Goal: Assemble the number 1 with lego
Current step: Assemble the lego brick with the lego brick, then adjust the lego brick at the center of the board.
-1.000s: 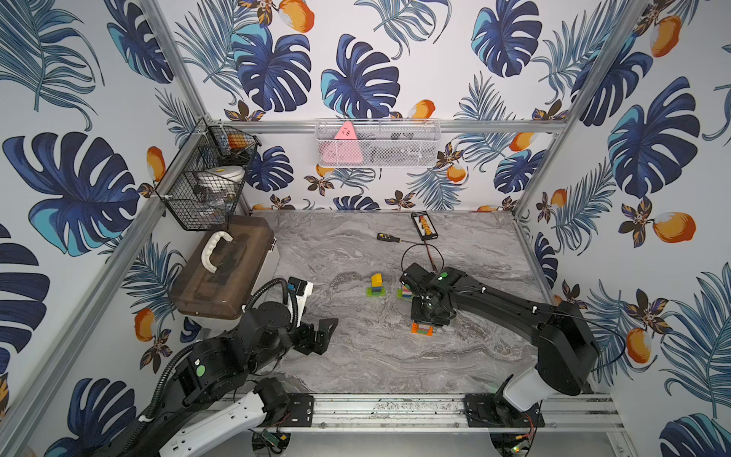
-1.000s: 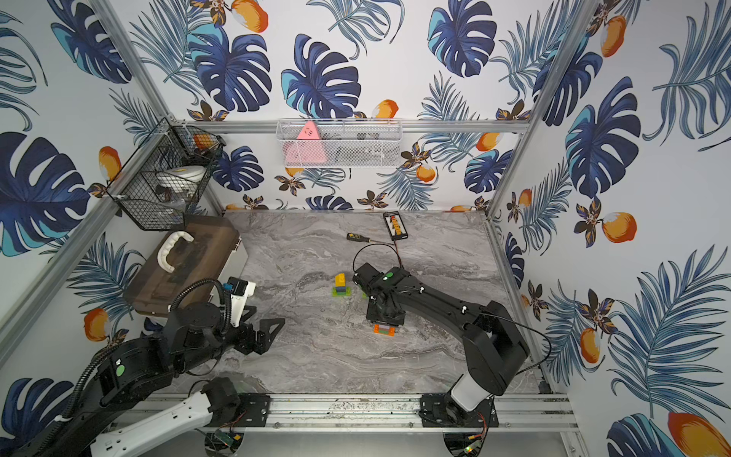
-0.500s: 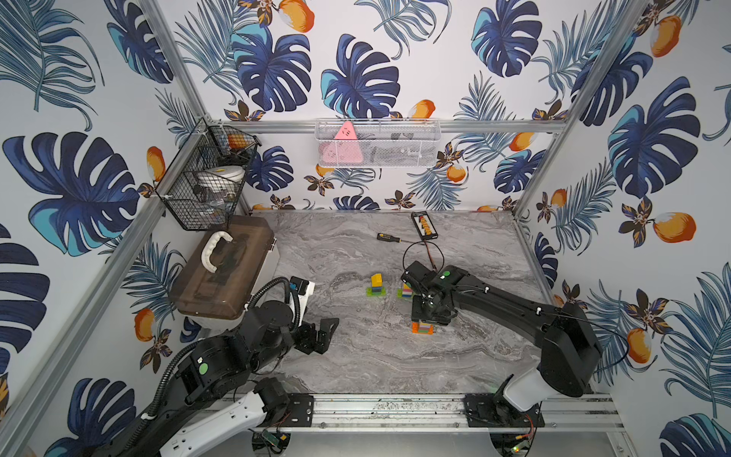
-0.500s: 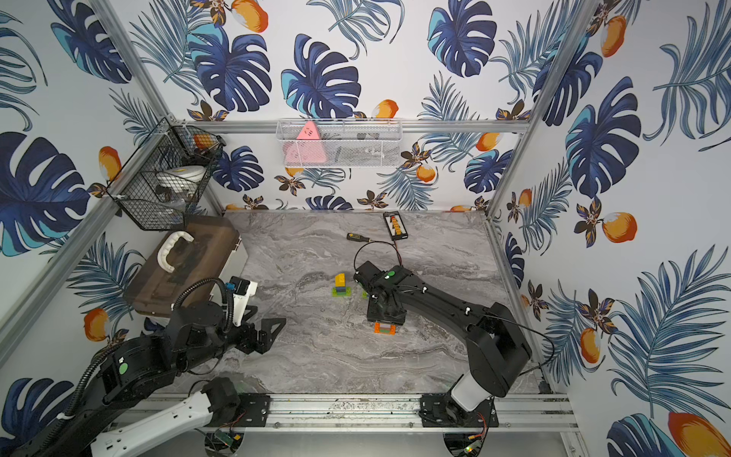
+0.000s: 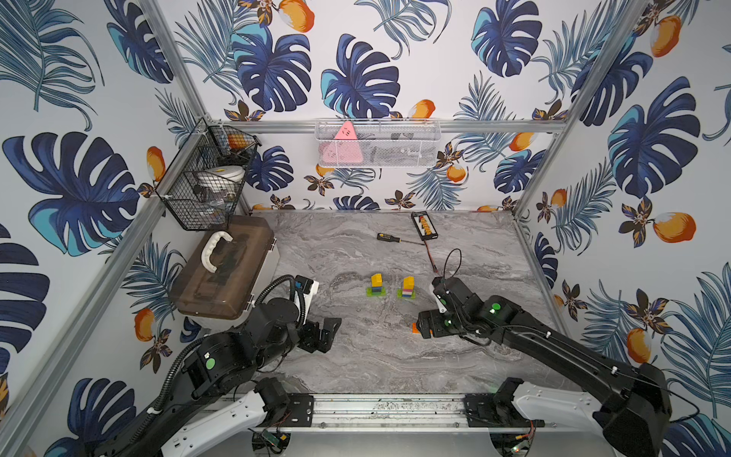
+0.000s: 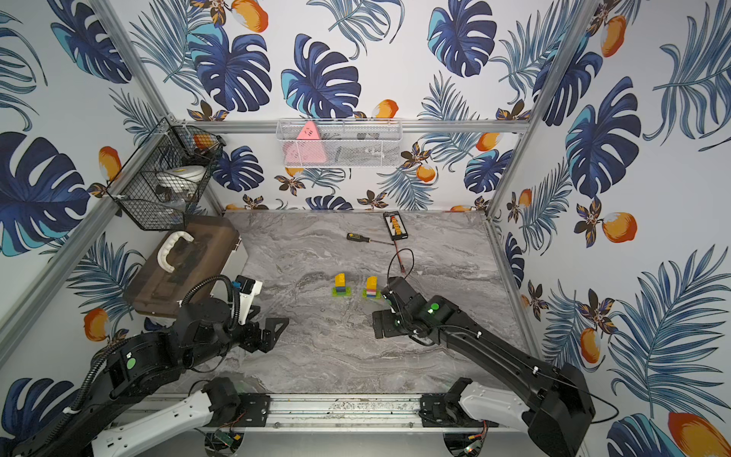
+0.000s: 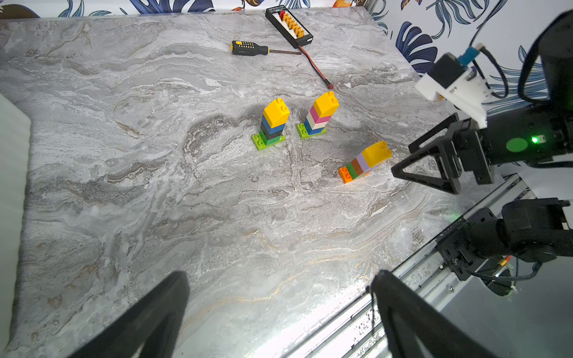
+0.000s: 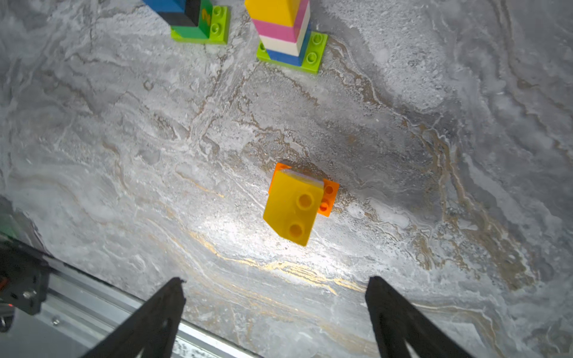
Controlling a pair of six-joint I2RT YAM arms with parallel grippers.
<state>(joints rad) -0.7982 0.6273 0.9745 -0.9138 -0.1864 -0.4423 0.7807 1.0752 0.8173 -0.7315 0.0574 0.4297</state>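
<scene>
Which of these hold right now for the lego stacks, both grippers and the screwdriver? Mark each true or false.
1. The blue-and-black stack and the pink-and-white stack sit on green bases; the orange-based stack does not. True.
2. The right gripper is clamped on the orange-based stack. False: the right gripper is open, its fingers clear of the stack.
3. Every stack has a yellow brick on top. True.
4. The left gripper holds a brick. False: the left gripper is open and empty.
5. The screwdriver lies between the two green-based stacks. False: the screwdriver lies near the back wall, beside the connector board.
</scene>
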